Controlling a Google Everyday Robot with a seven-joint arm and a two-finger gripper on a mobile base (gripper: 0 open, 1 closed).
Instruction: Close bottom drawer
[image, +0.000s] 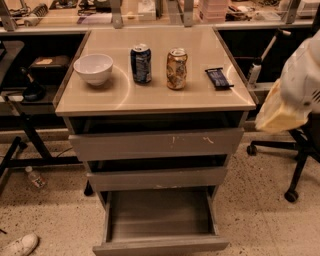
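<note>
The bottom drawer (160, 245) of the tan-topped cabinet (155, 97) is pulled far out toward me. Its grey tray (160, 212) is empty. Its plain flat front sits at the lower edge of the camera view. Above it the middle drawer front (157, 177) and the scratched top drawer front (156, 144) each stand slightly out. My gripper (280, 115) is at the right edge, a white and tan shape held at about cabinet-top height. It is to the right of the cabinet and well above the bottom drawer, touching nothing.
On the cabinet top stand a white bowl (93, 68), a blue can (141, 63), a gold can (176, 68) and a dark snack bar (218, 78). An office chair base (292, 167) is on the right. Table legs (25, 145), a bottle (36, 178) and a shoe (19, 245) are on the left.
</note>
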